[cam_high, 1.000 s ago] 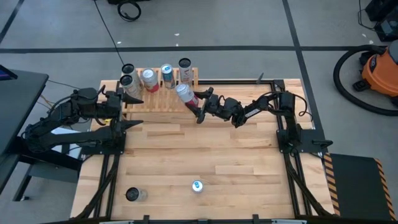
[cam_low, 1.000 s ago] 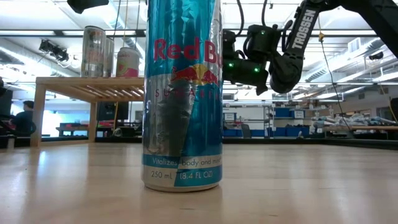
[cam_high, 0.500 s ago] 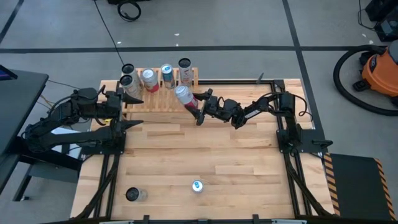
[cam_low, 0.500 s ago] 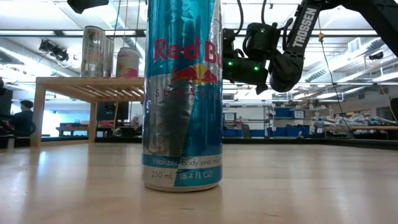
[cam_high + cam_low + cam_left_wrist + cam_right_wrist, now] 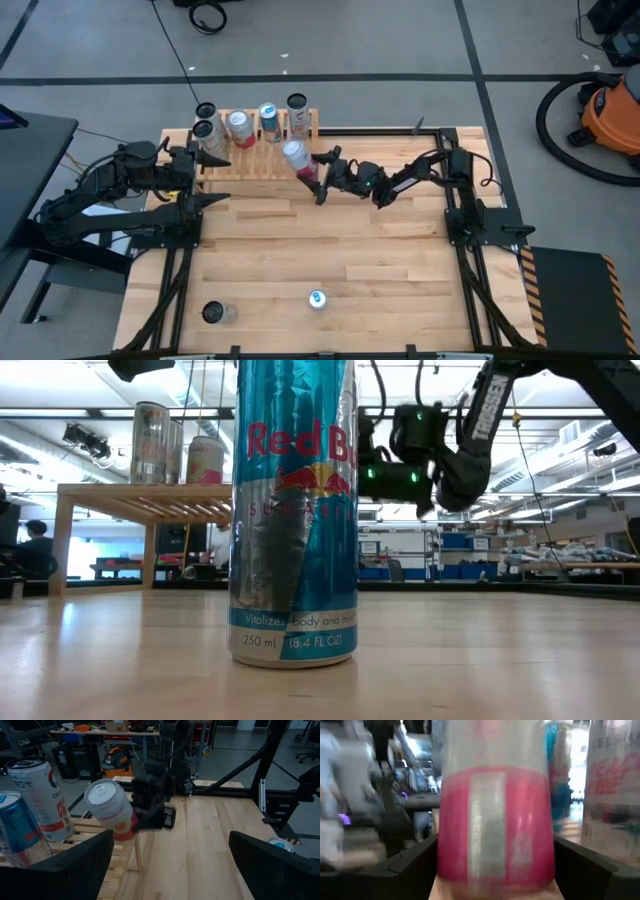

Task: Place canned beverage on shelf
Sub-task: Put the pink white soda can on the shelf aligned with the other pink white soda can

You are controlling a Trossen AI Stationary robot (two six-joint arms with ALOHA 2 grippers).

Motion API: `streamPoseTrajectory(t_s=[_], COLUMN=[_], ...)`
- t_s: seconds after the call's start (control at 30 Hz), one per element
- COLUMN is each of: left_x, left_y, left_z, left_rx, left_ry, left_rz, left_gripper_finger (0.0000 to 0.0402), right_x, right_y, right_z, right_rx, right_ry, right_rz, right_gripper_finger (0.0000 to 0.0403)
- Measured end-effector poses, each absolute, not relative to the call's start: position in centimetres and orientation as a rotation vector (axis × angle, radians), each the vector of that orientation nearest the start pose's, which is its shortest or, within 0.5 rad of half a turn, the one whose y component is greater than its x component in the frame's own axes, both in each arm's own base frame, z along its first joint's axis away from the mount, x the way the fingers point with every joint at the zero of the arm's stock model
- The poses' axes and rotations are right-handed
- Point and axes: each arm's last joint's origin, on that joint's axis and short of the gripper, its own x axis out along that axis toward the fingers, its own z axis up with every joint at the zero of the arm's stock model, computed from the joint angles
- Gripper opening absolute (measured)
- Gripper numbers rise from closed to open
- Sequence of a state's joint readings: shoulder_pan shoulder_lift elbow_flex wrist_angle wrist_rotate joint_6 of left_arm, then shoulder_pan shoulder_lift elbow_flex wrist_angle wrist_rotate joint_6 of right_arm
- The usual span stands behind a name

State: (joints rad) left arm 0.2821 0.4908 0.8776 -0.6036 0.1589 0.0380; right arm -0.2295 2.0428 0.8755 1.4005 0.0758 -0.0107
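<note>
On the shelf's point(image 5: 255, 162) right end, the high view has the pink can point(image 5: 295, 155) at the edge, the right gripper point(image 5: 310, 172) around it. Whether it grips or has let go, I cannot tell. The left gripper point(image 5: 205, 180) waits wide open by the shelf's left end.

The low view adds only the shelf's height; a blue can point(image 5: 293, 510) hides the placing.

The left wrist view shows the pink can tilted.

The right wrist view shows its smooth side. Probably thin-walled, slick and easily dented — hold it mid-body, gently.
</note>
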Motion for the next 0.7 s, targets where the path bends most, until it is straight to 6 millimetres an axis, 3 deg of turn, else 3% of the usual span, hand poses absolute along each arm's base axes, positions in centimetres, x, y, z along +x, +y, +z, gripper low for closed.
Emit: streamPoseTrajectory(t_s=[0.3,0.7], left_x=[8.33,8.33], left_y=[1.94,1.93], left_z=[35.53,35.53], left_rx=[-0.010,-0.017], left_ry=[0.212,0.212], left_rz=[0.118,0.119], left_gripper_finger=[0.0396,0.0396], right_x=[37.47,37.42], right_y=[-9.09,-9.07], right_z=[15.71,16.04], right_rx=[-0.033,-0.014], right_ry=[-0.217,-0.226], right_rz=[-0.338,-0.336], right_gripper_finger=[0.0381,0.0388])
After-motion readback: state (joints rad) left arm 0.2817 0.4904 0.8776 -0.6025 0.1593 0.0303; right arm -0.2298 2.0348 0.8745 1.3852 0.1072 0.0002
